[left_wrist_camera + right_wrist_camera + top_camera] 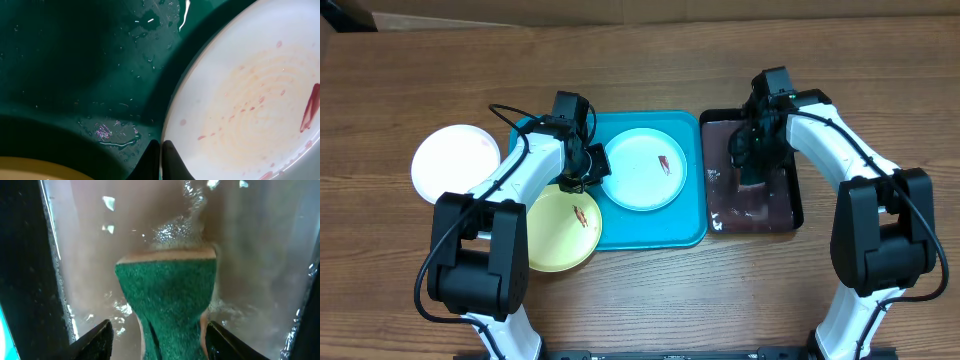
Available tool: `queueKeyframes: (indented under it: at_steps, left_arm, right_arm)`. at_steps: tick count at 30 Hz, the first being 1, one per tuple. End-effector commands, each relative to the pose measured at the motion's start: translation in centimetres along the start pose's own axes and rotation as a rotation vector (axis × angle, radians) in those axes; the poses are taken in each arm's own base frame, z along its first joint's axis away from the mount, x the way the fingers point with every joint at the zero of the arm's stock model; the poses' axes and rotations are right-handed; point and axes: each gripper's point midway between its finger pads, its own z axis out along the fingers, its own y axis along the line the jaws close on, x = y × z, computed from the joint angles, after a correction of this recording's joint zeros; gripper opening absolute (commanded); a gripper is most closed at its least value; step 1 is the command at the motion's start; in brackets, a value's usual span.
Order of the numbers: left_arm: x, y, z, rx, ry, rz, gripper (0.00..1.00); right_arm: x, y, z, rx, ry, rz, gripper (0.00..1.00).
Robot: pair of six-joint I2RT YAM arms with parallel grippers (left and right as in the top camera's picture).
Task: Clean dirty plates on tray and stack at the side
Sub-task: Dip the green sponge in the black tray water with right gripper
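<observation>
The left hand (161, 160) has its fingertips shut, low over the wet floor of the turquoise tray (650, 228), on the left rim of the light blue plate (638, 185). The plate lies flat in the tray with its reddish-brown smear (663, 164) towards the far right of its face, away from this hand.

The right hand (159, 330) is down in the black tray (760, 215), fingers spread astride the green sponge (167, 290). A gap shows on one side, so I read it as open around the sponge, not clamped on it. The sponge runs lengthwise straight out from between the fingers, so closing would catch it across its narrow width.

From that hand the blue plate lies to the robot's left, across the rims of the two adjoining trays — a short sideways carry, I judge. The right arm is the nearer to the sponge, the left to the plate.

Further out, the yellow-green plate (560, 235), smeared near its middle, overlaps the turquoise tray's near-left corner and hangs out over the bench (720, 300). The white plate (455, 165) sits on the bench left of the tray, apart from it — no smear on it that I can make out
</observation>
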Motion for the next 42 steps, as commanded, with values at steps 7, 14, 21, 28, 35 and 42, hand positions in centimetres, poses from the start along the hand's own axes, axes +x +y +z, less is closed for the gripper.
queueKeyframes:
  at_steps: [7, 14, 21, 28, 35, 42]
  left_arm:
    - [0.4, 0.4, 0.2, -0.028, 0.003, 0.007, 0.04]
    - [0.3, 0.5, 0.2, -0.033, -0.001, 0.007, 0.04]
    - [0.3, 0.5, 0.2, -0.034, -0.001, 0.007, 0.05]
    - [-0.5, 0.7, 0.2, -0.050, -0.039, 0.010, 0.17]
    - [-1.0, 0.6, 0.2, -0.044, -0.058, 0.013, 0.18]
    - [-2.0, 1.3, 0.0, -0.093, -0.110, 0.015, 0.23]
  right_arm:
    - [-0.1, 0.3, 0.2, -0.014, -0.037, -0.010, 0.49]
    - [0.5, 0.7, 0.6, -0.013, -0.026, -0.021, 0.45]
    - [0.9, 0.5, 1.1, -0.012, -0.022, -0.021, 0.16]
    - [-0.9, 1.5, -3.3, -0.023, -0.076, -0.029, 0.04]
    - [-1.0, 1.0, -6.9, 0.025, -0.135, -0.032, 0.04]
    - [-0.4, 1.1, -6.5, 0.033, -0.111, -0.039, 0.04]
